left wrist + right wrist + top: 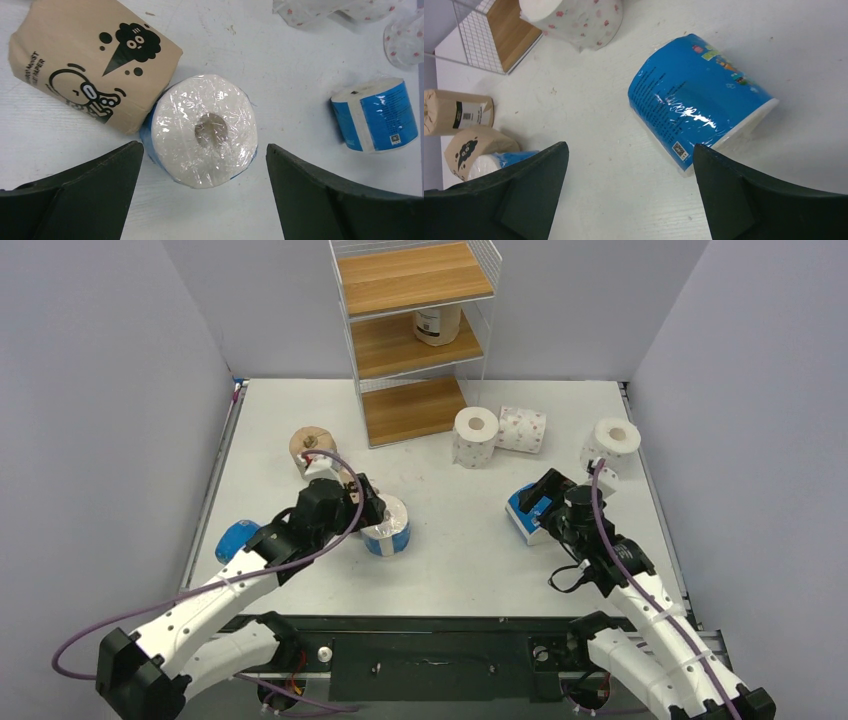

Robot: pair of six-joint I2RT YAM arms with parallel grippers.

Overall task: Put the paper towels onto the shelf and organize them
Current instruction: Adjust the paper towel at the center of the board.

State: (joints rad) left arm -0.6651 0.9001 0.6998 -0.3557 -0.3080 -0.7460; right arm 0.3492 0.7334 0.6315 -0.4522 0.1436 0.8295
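Observation:
A blue-wrapped paper towel roll (205, 130) stands on end just ahead of my open left gripper (202, 147), with a tan roll (95, 65) leaning against it. In the top view that gripper (372, 512) hangs beside this roll (388, 527). My right gripper (629, 146) is open over bare table, and a blue roll (696, 95) lies on its side just beyond its right finger. The shelf (415, 340) stands at the back, with one pale roll (437, 325) on its middle board. Three white rolls (475, 435) (522, 428) (612, 443) sit to the shelf's right.
A third blue roll (237, 538) lies near the table's left edge, under the left arm. A tan roll (310, 448) sits left of the shelf foot. Grey walls close in the table on three sides.

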